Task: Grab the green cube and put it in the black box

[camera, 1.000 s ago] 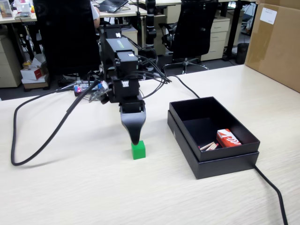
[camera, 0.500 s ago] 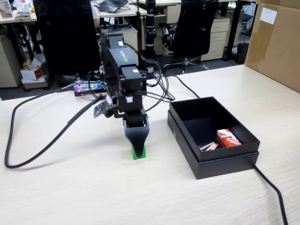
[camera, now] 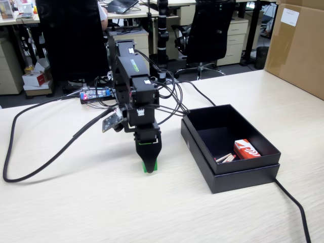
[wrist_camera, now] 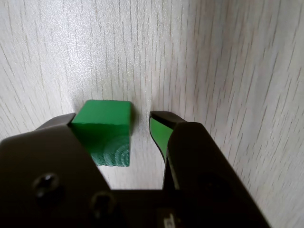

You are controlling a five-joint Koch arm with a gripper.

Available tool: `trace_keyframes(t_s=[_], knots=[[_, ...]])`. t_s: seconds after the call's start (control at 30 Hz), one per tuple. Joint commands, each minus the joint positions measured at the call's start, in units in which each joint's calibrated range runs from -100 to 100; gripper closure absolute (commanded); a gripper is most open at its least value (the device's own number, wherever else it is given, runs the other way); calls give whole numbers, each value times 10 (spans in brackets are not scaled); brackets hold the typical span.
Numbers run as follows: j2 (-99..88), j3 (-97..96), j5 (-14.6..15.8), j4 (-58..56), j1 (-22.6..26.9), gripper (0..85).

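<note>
Green cube [wrist_camera: 105, 128] now sits between lowered, parted fingers [wrist_camera: 161, 135].

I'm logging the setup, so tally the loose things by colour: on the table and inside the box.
Green: 1, the green cube between the open claw jaws.
Black: 1, the black box.
Red and white: 1, small carton in the box.
Total: 3, plus several small red-tipped sticks in the box.

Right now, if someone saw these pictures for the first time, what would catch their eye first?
Probably the green cube, bright against the pale wooden table, sitting between the open jaws of the gripper, with a gap on the right in the wrist view. Next, the black box to the right in the fixed view, holding a small red and white pack.
</note>
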Motion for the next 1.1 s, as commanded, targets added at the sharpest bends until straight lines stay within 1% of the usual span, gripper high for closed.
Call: trace_keyframes(t_s=[0.0, 0.03, 0.1, 0.13, 0.17, 0.3, 0.47, 0.6, 0.7, 0.83, 1.0, 1.07], knots=[[-11, 49, -4, -4, 0, 617], [-11, 52, -6, -4, 0, 678], [-14, 54, -9, -2, -1, 762], [-15, 54, -10, -1, -1, 799], [-17, 54, -12, -1, -1, 819], [-57, 49, -13, -1, -2, 819], [-225, 19, -14, -6, 1, 821], [-358, -3, -14, -6, 23, 821], [-424, -7, -10, -6, 48, 821], [-471, -2, 5, -6, 96, 819], [-436, 21, 21, -5, 150, 817], [-382, 49, 30, -5, 167, 817]])
